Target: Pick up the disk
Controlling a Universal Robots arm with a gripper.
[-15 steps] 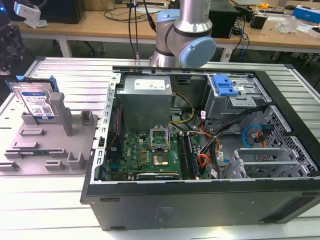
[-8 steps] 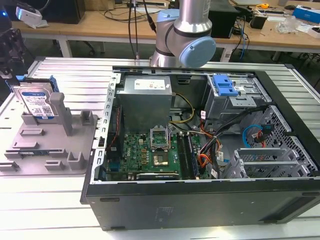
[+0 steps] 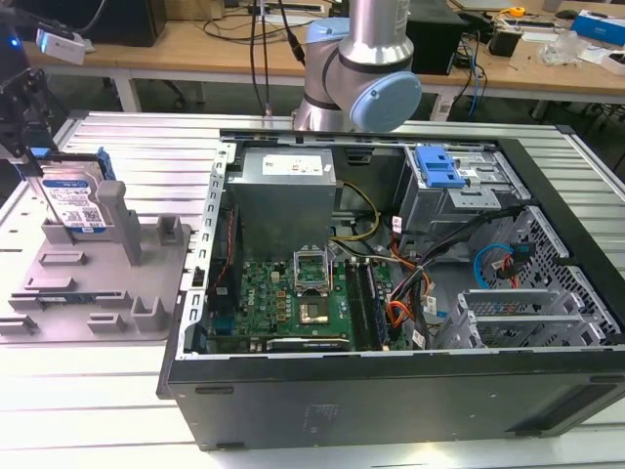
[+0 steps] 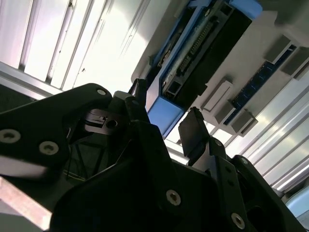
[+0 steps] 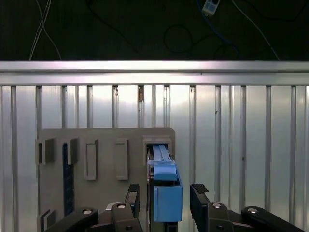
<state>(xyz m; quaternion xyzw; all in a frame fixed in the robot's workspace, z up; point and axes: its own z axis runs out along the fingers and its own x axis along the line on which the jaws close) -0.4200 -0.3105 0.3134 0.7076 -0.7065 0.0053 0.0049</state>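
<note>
The disk [image 3: 73, 200] is silver, with a white-and-blue printed label and blue side rails. The tray [image 3: 107, 290] carrying it, near the bench's edge, is plain grey. The bench [image 3: 88, 391] is pale silver, striped with long parallel grooves. The gripper [image 5: 165, 195] is black. The computer case [image 3: 391, 410] is black, its circuit board [image 3: 283, 298] green and its bracket [image 3: 437, 166] blue.

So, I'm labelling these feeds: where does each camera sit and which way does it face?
Exterior view: off the arm, raised, looking down on the table, open computer case and disk standing in the tray; the arm shows.
First wrist view: at the wrist, looking past the open claw down onto the disk's edge.
Second wrist view: at the wrist, angled along the claw's fingers at the disk's end.
All three share the disk; both wrist views show claw fingers either side of it.
</note>
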